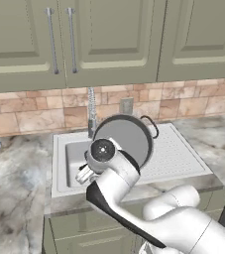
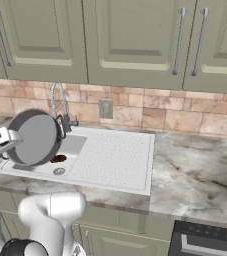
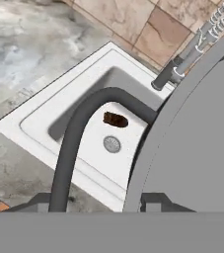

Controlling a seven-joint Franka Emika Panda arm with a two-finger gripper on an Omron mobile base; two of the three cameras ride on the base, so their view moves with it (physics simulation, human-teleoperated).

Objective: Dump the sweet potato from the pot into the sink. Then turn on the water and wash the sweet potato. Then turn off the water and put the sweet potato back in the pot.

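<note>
The fingers (image 3: 93, 207) are gripping the pot (image 1: 124, 139), tipped over the sink (image 2: 77, 145); the sweet potato (image 3: 115, 119) is lying inside. Swinging back, the pot is risking hitting the faucet (image 2: 59, 107)

The pot (image 2: 34, 138) in my gripper (image 1: 85, 173) looks like matt dark grey metal, smooth, paler inside. The sink (image 2: 110, 170) is a smooth light grey, its drainboard dotted. The faucet (image 3: 202, 37) is chrome with a spring-coil neck. The desk (image 2: 200, 175) looks like polished veined marble. The sweet potato (image 3: 115, 119) is dull brown and rough.
</note>
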